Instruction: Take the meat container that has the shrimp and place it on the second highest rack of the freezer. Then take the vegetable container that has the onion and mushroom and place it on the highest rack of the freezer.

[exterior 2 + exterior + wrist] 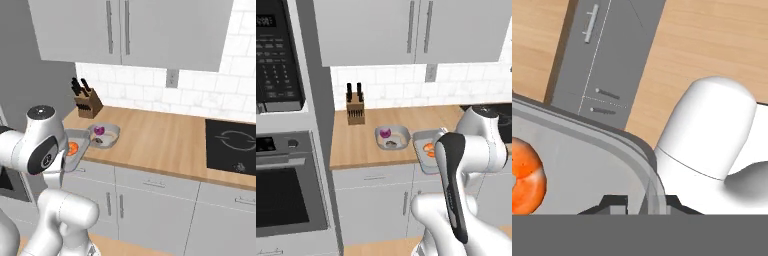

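Observation:
The meat container (423, 141) is a small grey tray with the orange shrimp (428, 150) inside. It hangs at the counter's front edge, partly past it. In the hand view my gripper (646, 202) is shut on the near rim of the meat container (587, 160), and the shrimp (527, 182) lies at the left. My own arm hides the hand in both base views. The vegetable container (392, 137) rests on the counter just left of the tray, holding the purple onion (385, 133) and the brown mushroom (391, 144). The freezer and its racks are out of view.
A knife block (355, 107) stands at the back of the wooden counter (356, 145). An oven (286, 195) and a microwave (276, 55) fill the left side. A black cooktop (232, 145) lies at the right. Wall cabinets (120, 30) hang overhead.

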Tool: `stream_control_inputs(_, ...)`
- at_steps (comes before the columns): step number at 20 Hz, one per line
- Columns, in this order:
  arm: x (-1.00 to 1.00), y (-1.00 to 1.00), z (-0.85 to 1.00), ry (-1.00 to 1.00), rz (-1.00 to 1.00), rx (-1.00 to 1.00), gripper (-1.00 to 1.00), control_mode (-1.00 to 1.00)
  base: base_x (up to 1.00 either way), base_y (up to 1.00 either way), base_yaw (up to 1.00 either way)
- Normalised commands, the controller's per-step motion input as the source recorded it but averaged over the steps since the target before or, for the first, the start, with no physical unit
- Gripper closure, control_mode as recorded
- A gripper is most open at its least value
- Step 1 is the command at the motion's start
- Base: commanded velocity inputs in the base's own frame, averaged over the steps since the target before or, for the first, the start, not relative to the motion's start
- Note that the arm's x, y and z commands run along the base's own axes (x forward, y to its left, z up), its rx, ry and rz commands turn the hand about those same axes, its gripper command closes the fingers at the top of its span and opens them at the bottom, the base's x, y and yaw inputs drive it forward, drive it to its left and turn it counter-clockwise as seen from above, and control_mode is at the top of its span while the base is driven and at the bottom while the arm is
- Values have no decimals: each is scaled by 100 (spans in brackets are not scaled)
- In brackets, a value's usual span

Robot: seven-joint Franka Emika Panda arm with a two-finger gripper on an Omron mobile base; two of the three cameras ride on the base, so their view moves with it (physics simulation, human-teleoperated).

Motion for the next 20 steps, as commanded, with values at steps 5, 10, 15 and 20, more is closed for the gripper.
stream_control_inputs(5,0,0,0,0,0,0,100,100,-100,3,53)
stream_control_inputs(10,0,0,0,0,0,0,100,100,-57,56,79)
stream_control_inputs(15,0,0,0,0,0,0,100,100,4,75,84)
stream_control_inputs(20,0,0,0,0,0,0,100,100,80,75,54)
